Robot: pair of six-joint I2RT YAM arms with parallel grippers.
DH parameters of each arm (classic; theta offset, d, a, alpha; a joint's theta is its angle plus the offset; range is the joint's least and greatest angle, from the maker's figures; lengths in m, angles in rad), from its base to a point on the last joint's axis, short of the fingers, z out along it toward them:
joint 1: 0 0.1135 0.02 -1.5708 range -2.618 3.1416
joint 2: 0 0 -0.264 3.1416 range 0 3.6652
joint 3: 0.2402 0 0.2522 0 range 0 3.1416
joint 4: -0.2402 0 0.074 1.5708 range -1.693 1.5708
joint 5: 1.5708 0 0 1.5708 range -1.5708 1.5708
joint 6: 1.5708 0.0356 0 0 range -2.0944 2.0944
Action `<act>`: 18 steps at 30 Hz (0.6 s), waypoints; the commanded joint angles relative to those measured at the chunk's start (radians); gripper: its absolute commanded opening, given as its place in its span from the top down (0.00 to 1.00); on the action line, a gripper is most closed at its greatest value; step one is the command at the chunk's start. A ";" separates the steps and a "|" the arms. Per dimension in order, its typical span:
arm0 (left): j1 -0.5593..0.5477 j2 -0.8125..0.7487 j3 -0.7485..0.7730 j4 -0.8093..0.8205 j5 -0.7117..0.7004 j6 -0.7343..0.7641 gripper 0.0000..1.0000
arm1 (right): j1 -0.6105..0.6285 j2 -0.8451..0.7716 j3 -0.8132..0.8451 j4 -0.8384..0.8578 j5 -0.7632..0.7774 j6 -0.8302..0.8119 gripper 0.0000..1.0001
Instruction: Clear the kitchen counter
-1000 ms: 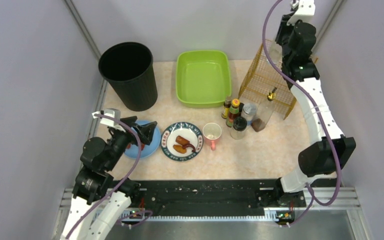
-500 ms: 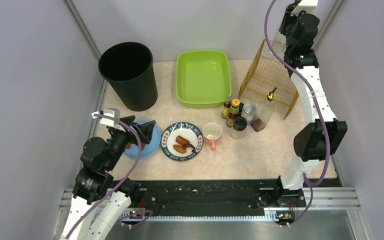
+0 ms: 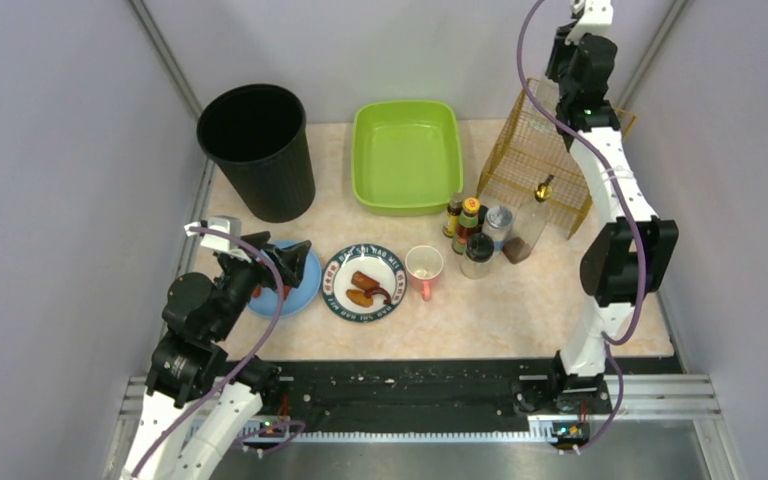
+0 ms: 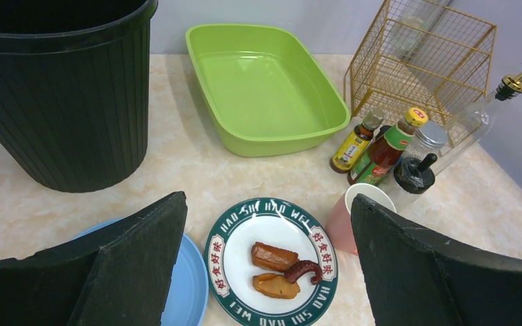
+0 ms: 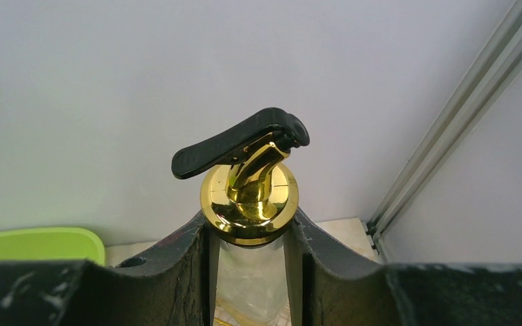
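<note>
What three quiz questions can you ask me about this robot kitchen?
1. True or false: the left gripper is shut tight.
2. What is the right gripper holding? A. a bottle with a gold cap B. a spoon C. a banana
3. How many plates sit on the kitchen counter?

Key:
1. False. Its fingers are spread wide, with nothing between them.
2. A.
3. Two: the blue plate and the green-rimmed plate with food on it.
</note>
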 commanded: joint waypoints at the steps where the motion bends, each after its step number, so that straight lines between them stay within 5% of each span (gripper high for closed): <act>1: 0.003 0.002 0.004 0.027 -0.007 0.018 0.05 | -0.013 0.002 0.095 0.125 -0.013 0.033 1.00; 18: 0.012 -0.003 0.002 0.028 -0.008 0.015 0.06 | -0.023 0.121 0.108 0.038 -0.033 0.131 1.00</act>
